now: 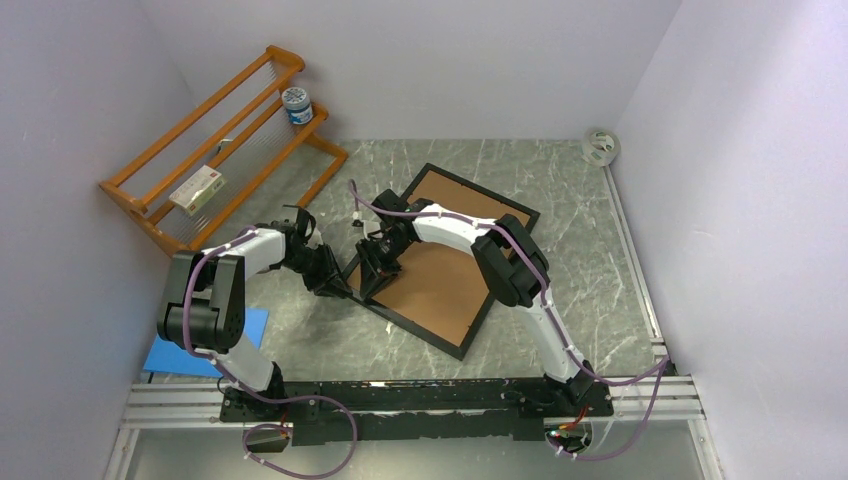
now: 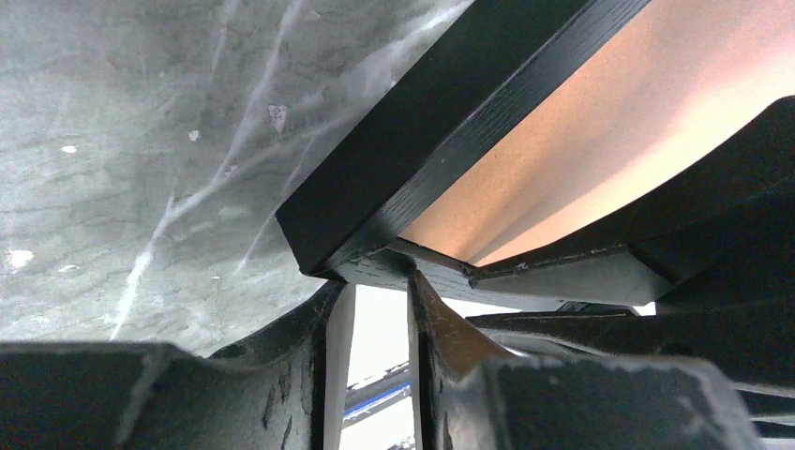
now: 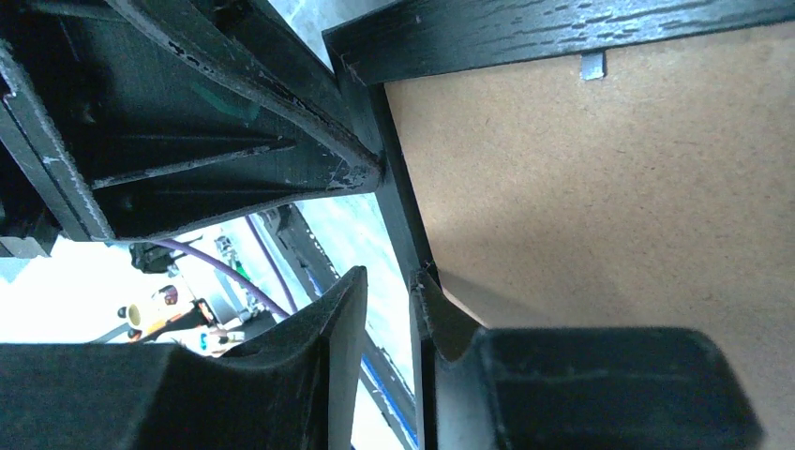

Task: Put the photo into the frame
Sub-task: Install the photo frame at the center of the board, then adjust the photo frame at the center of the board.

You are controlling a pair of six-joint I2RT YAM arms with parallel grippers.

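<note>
Your left claw (image 2: pixel 375 281) is narrowly parted at the frame (image 1: pixel 484 192)'s rack-side corner. Your right claw (image 3: pixel 389 277), equally narrow, straddles the front rail. You cannot tell whether either grips the frame. The frame lies board (image 1: pixel 440 285) up beside the rack (image 1: pixel 195 121), its long axis diagonal, far end angled away.

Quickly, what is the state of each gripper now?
Left gripper: jaws slightly apart at the frame corner; grip cannot be told.
Right gripper: jaws slightly apart beside the frame rail; grip cannot be told.
</note>
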